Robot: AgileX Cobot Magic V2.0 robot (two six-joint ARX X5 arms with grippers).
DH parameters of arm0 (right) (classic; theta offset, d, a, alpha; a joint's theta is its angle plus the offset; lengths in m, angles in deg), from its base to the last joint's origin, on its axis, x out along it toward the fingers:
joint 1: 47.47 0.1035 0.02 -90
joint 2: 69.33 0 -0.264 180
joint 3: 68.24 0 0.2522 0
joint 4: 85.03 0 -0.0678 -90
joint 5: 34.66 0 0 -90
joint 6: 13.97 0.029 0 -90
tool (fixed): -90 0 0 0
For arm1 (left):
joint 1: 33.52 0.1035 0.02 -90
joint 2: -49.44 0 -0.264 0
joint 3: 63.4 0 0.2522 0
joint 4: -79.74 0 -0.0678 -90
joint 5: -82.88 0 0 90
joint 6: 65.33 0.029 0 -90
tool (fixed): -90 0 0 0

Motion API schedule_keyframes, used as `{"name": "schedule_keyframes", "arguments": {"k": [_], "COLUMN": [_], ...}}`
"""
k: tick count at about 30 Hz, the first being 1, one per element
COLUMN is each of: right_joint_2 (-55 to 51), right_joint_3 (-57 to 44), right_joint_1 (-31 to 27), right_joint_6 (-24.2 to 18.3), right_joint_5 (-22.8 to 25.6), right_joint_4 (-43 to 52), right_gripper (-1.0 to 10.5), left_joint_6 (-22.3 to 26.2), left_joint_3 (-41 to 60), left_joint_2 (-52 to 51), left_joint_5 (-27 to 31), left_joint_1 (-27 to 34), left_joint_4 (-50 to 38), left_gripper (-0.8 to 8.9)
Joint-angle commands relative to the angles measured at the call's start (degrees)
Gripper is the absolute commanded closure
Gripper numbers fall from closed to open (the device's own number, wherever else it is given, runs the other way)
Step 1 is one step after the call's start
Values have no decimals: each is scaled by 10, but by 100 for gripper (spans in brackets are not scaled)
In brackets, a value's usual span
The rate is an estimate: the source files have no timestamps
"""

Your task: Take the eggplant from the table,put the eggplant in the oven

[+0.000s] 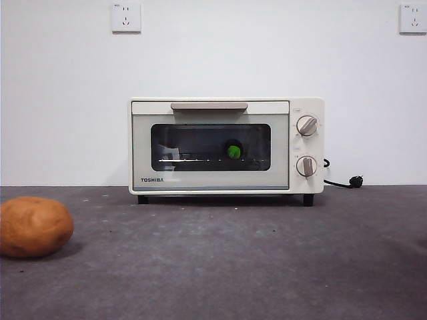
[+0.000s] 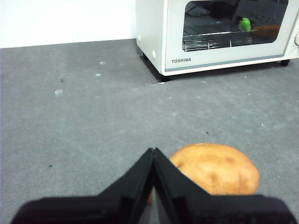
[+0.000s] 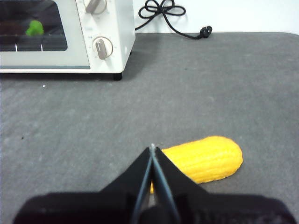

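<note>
The cream-white oven (image 1: 225, 147) stands at the back of the table (image 1: 227, 260) with its door shut. Through the dark glass only the eggplant's green stem cap (image 1: 233, 151) shows on the rack; its purple body is hard to make out. The cap also shows through the window in both wrist views, eggplant (image 2: 244, 24) and eggplant (image 3: 34, 28). My left gripper (image 2: 153, 151) is shut with nothing in it, hovering just above a potato. My right gripper (image 3: 152, 148) is shut and empty, above a yellow corn cob. Neither arm shows in the front view.
An orange-brown potato (image 1: 33, 227) lies at the front left of the table. A yellow corn cob (image 3: 205, 160) lies on the right side, out of the front view. The oven's black cord and plug (image 1: 347, 182) trail off to its right by the wall.
</note>
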Motion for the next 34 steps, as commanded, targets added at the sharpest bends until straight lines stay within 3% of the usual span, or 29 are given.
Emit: {"name": "schedule_keyframes", "arguments": {"k": [1, 34], "right_joint_2": [-2, -1], "right_joint_3": [-6, -13], "right_joint_1": [-3, -3], "right_joint_6": [0, 0], "right_joint_5": [0, 2], "right_joint_4": [10, 27], "right_gripper": [946, 946], "left_joint_6": [-3, -3], "left_joint_3": [5, 5], "left_joint_2": [0, 0], "left_joint_5": [-1, -1], "left_joint_1": [2, 2], "left_joint_4": [-4, -4], "left_gripper": [817, 817]}}
